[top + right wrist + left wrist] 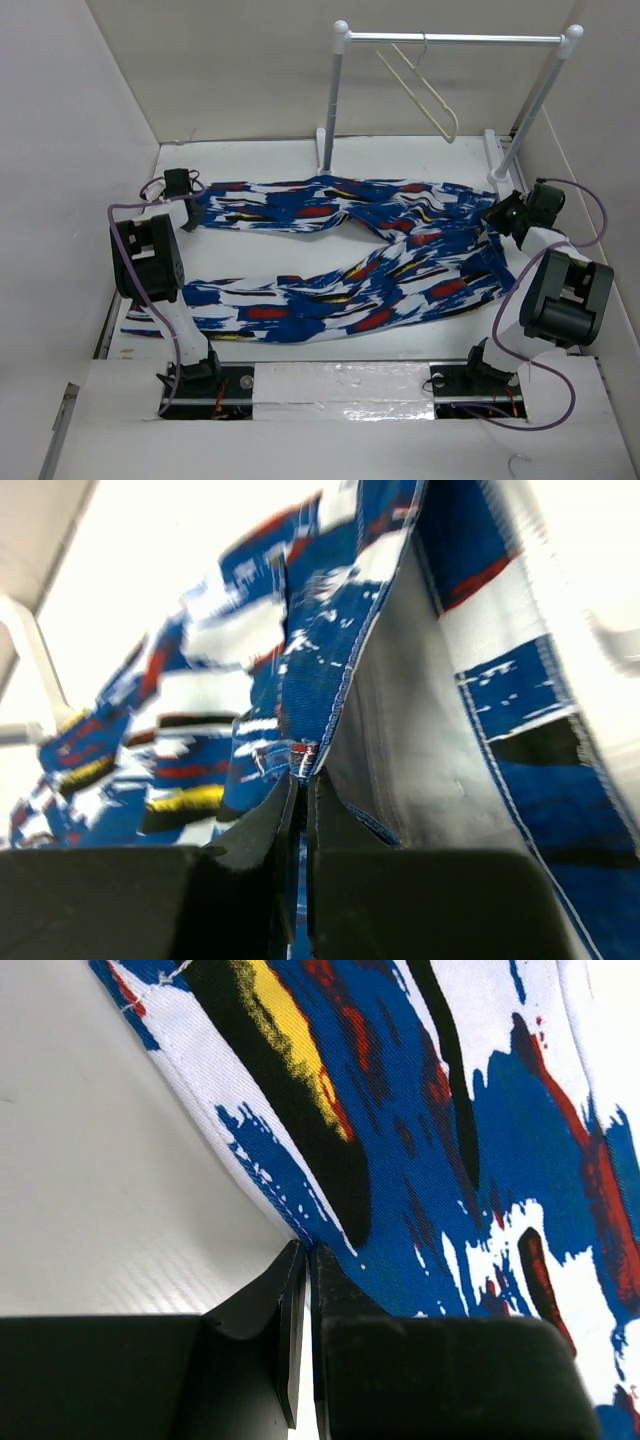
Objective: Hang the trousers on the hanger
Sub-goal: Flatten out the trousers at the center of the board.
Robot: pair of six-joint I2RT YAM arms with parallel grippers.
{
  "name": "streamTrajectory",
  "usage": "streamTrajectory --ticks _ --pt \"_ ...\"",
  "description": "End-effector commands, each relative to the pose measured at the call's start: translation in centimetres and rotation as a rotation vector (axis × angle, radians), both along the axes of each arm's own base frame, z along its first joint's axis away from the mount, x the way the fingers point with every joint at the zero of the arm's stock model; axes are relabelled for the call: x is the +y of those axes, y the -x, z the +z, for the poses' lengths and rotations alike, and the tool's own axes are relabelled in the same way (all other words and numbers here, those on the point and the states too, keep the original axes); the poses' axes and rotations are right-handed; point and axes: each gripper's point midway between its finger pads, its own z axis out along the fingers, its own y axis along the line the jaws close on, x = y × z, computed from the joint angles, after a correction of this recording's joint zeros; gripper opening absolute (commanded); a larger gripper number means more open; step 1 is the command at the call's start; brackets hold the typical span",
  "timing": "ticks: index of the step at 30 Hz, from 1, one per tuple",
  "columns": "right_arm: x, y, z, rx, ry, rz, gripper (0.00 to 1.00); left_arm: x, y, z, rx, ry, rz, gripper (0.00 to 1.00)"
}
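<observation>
The trousers (pixel 400 285), blue with white, red, black and yellow patches, lie spread on the white table in a sideways V, waist at the right and legs running left. My left gripper (pixel 194 211) is at the far leg's cuff. In the left wrist view it (pixel 310 1250) is shut, its tips pinching the fabric's (pixel 420 1160) edge. My right gripper (pixel 498 216) is at the waist. In the right wrist view it (pixel 303 775) is shut on the waistband, with the fabric (pixel 250 680) lifted ahead. The cream hanger (pixel 425 90) hangs on the rail behind.
The white-posted garment rail (pixel 450 38) stands at the back right, its posts (pixel 333 100) on the table just behind the trousers. White walls close in on the left, back and right. The near leg's cuff (pixel 150 322) lies by the left arm's base.
</observation>
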Motion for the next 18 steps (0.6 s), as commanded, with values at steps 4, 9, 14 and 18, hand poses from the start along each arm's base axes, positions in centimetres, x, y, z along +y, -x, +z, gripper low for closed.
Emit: streamTrajectory --ticks 4,9,14,18 --pt "-6.7 -1.3 6.7 -0.106 0.126 -0.269 0.00 4.6 2.8 3.0 0.061 -0.169 0.103 0.00" --pt "-9.3 -2.5 4.5 -0.025 0.136 -0.382 0.00 5.0 4.1 2.8 0.105 -0.201 0.104 0.00" --pt "-9.7 -2.8 2.4 0.026 0.142 -0.404 0.00 5.5 5.7 1.7 0.175 -0.224 0.146 0.00" --pt "-8.9 -2.6 1.9 0.039 0.163 -0.398 0.24 5.4 5.6 2.4 0.153 -0.225 0.137 0.14"
